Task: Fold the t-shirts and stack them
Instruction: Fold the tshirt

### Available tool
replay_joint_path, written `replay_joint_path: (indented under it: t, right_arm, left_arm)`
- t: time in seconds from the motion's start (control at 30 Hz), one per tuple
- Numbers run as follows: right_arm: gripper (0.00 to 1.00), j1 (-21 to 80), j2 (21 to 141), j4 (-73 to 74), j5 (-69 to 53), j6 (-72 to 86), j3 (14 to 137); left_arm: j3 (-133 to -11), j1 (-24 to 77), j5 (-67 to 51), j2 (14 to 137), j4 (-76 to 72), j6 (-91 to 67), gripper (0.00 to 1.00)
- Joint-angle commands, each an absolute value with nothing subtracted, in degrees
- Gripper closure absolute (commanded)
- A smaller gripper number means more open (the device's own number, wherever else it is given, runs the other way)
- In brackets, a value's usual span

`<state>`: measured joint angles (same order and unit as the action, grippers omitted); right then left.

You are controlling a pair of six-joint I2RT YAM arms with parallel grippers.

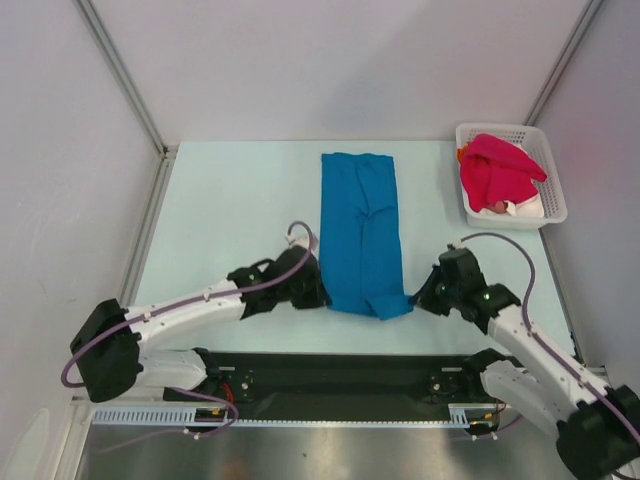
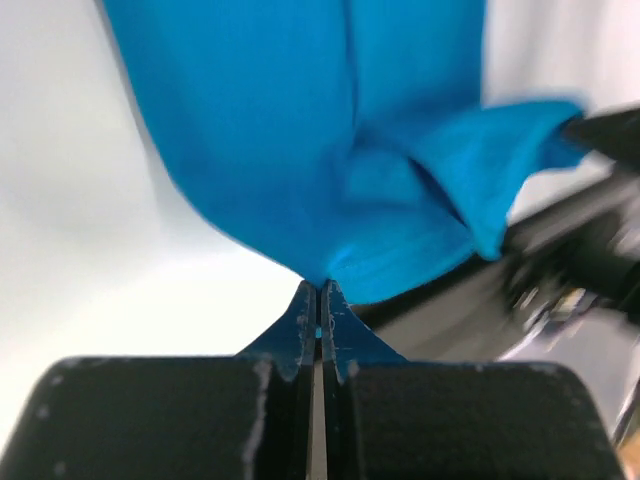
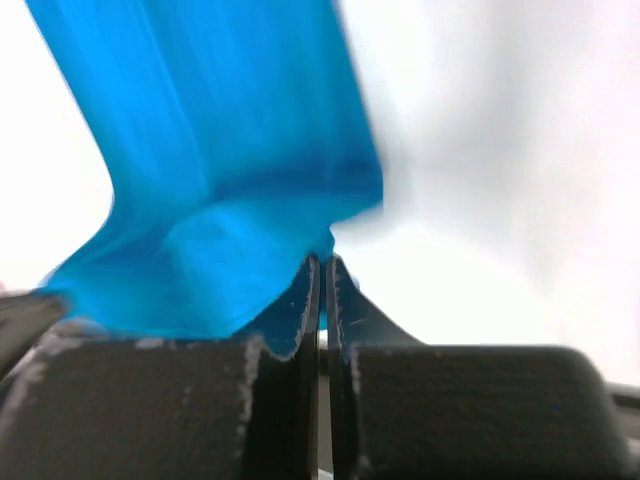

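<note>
A bright blue t-shirt (image 1: 360, 230) lies folded into a long narrow strip in the middle of the table, running from far to near. My left gripper (image 1: 318, 290) is shut on its near left corner (image 2: 330, 270). On the other side my right gripper (image 1: 418, 298) pinches the near right corner (image 3: 300, 240). Both corners are lifted slightly off the table. A crimson-pink t-shirt (image 1: 497, 172) is bunched in the basket, with bits of white (image 1: 525, 207) and orange (image 1: 463, 153) cloth under it.
The white lattice basket (image 1: 545, 150) stands at the far right of the table. Grey walls with metal posts close in the table on the left, back and right. A black rail (image 1: 340, 380) runs along the near edge between the arm bases.
</note>
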<state>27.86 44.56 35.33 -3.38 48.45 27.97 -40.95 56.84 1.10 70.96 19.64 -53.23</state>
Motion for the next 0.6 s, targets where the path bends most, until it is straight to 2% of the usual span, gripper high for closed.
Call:
replay_joint_path:
  t: [0.0,0.23,0.57]
  right_arm:
    - [1.0,21.46,54.53,25.25,-8.52,40.35,35.82]
    - [1.0,15.65,76.42,18.55,-10.2,34.81,52.0]
    - [1.0,11.43,95.7,13.98,-13.53,32.43,65.46]
  left_arm:
    - [-50.15,49.15,0.54,73.89,21.18,-46.33,1.0]
    - [-63.62,37.11,-4.39,87.79,22.41,-40.08,1.0]
    - [-73.3,29.71,-7.29,99.83,22.33,-37.97,1.0]
